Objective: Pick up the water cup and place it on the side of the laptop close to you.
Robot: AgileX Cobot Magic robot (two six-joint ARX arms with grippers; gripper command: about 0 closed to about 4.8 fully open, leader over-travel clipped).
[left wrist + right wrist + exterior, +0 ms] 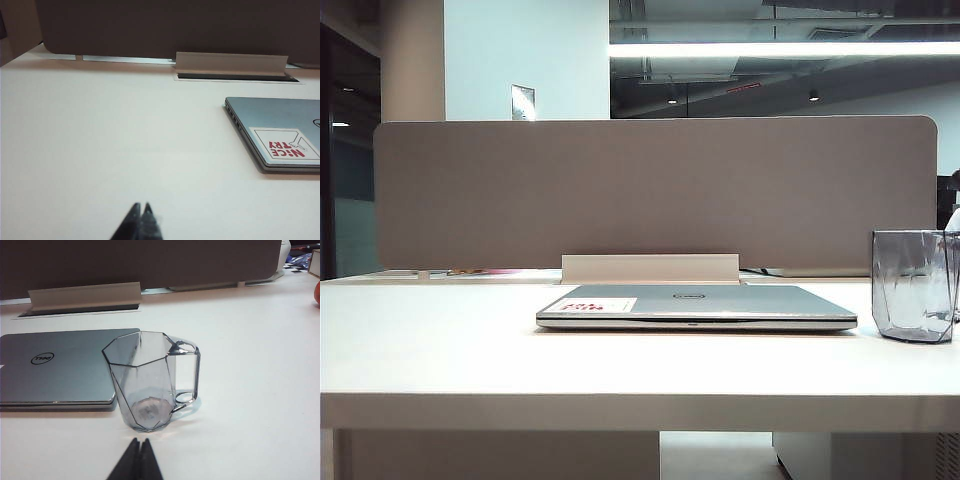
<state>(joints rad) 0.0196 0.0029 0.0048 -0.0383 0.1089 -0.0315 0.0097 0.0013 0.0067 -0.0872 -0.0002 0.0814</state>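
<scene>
The water cup (152, 382) stands upright on the surface (440, 340) at the laptop's (695, 305) three o'clock, just beside it. Both the right gripper (139, 442) and left gripper (141, 206) hang low over the surface, fingers together, empty.

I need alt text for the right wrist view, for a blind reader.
A clear grey-tinted water cup stands upright on a white table, beside a closed silver laptop, handle turned away from it. The shut right gripper points at the cup.
</scene>
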